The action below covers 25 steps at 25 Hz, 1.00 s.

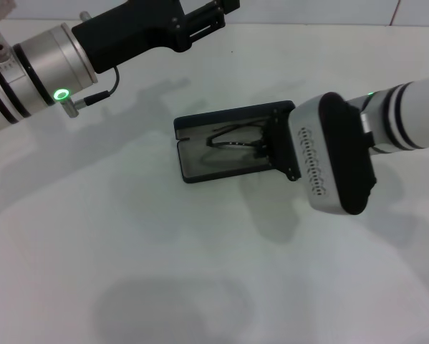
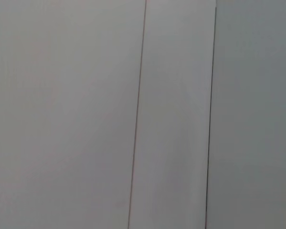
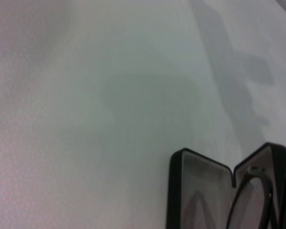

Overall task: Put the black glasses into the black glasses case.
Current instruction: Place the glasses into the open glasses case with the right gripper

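The black glasses case (image 1: 197,163) lies open on the white table in the middle of the head view, grey lining up. The black glasses (image 1: 232,140) are held inside it, across the hinge line. My right gripper (image 1: 271,147) hangs over the right end of the case, right at the glasses' right end; it is closed on them. The right wrist view shows the open case (image 3: 200,191) and one lens rim of the glasses (image 3: 250,200). My left gripper (image 1: 218,18) is raised at the top of the head view, near the middle, away from the case.
The white table (image 1: 128,272) spreads around the case on all sides. The left wrist view shows only a pale wall with two thin vertical seams (image 2: 138,114).
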Available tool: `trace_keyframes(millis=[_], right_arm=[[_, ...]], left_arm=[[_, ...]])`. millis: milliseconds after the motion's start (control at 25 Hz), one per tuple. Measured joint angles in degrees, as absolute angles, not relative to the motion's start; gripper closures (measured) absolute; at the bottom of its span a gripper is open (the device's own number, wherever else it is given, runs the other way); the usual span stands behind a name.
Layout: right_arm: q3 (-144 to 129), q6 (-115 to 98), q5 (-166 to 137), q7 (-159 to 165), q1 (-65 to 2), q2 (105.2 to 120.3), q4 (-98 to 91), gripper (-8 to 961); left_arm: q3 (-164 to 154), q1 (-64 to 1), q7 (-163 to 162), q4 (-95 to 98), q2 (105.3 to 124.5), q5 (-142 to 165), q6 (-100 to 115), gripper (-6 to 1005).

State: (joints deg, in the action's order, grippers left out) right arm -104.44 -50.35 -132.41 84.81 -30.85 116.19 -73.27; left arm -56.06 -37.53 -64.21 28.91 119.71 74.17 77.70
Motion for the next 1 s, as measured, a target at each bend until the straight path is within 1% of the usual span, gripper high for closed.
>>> trace_keyframes(millis=[360, 600, 880, 1000], right_arm=[[-108.87, -44.39, -133.85, 85.14, -32.56, 116.18, -70.73, 867], [-110.49, -41.86, -134.45, 87.96, -34.88, 116.18, -68.38, 866], [-112.19, -41.24, -134.82, 88.78, -35.13, 116.18, -67.89, 866], [-112.72, -41.98, -134.83, 88.98, -34.26, 116.19, -69.06, 802]], left_arm=[[-56.06, -37.53, -64.08, 28.91, 119.71, 74.20, 77.70, 376], [-56.05, -37.29, -63.92, 28.91, 119.71, 74.23, 77.70, 376], [-56.14, -36.96, -63.86, 28.91, 119.71, 74.51, 77.70, 372], [-56.16, -36.82, -63.81, 28.91, 119.75, 74.52, 77.70, 368]])
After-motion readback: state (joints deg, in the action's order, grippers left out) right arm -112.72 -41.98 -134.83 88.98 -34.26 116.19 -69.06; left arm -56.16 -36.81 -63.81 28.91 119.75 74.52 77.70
